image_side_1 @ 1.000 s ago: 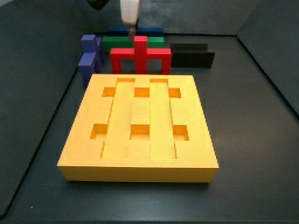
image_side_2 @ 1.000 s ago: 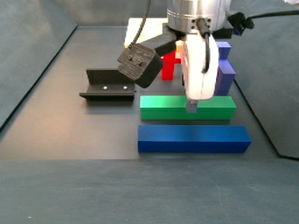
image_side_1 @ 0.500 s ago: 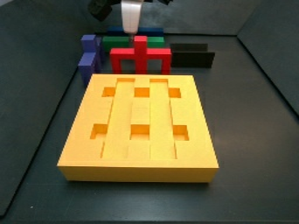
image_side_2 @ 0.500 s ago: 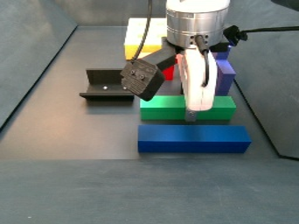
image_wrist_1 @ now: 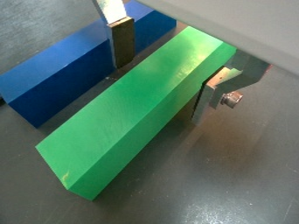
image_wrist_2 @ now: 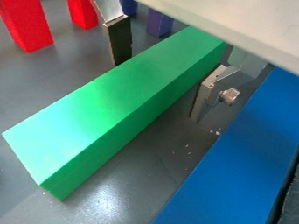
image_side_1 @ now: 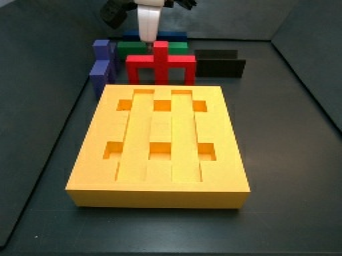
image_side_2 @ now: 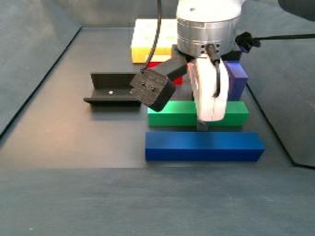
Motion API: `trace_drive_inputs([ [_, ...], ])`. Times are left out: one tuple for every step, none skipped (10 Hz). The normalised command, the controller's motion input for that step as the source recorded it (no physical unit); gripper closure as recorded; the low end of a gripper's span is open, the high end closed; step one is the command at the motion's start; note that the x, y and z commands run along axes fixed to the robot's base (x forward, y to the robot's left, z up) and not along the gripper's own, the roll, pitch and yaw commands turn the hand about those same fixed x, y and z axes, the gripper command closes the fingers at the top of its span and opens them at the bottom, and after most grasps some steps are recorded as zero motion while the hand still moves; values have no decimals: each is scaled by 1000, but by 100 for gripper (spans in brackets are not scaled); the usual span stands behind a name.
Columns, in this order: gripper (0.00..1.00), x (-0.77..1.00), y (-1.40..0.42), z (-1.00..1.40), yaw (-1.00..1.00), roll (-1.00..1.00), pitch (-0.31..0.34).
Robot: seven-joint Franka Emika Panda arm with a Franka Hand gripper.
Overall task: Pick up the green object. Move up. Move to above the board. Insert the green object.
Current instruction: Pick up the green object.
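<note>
The green object (image_side_2: 172, 112) lies flat on the floor between the blue bar (image_side_2: 204, 146) and the red cross block (image_side_2: 180, 70). It fills both wrist views (image_wrist_1: 135, 105) (image_wrist_2: 117, 109). My gripper (image_side_2: 209, 118) stands low over its middle. Both wrist views show the gripper (image_wrist_1: 159, 85) (image_wrist_2: 160, 86) open and straddling the bar, one finger on each long side, with a small gap at one finger (image_wrist_1: 119, 44). The orange-yellow board (image_side_1: 87, 170) (image_side_2: 145, 37) lies apart, nearer the camera in a side view, and peeks out behind the gripper.
The fixture (image_side_2: 113, 89) stands left of the bars and also shows in a side view (image_side_1: 221, 65). A purple-blue block (image_side_1: 102, 58) stands beside the red cross block (image_side_1: 160, 62). Dark walls ring the floor.
My gripper has come down a little over the green object, its fingers now lower beside it. The pieces have not moved.
</note>
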Motion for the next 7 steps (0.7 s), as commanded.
trace_drive_inputs([
  [0,0,26,0,0,-116,-57],
  [0,0,0,0,-11,-14,-1],
  [0,0,0,0,0,0,0],
  [100,0,0,0,0,0,0],
  [100,0,0,0,0,0,0],
  [100,0,0,0,0,0,0],
  [100,0,0,0,0,0,0],
])
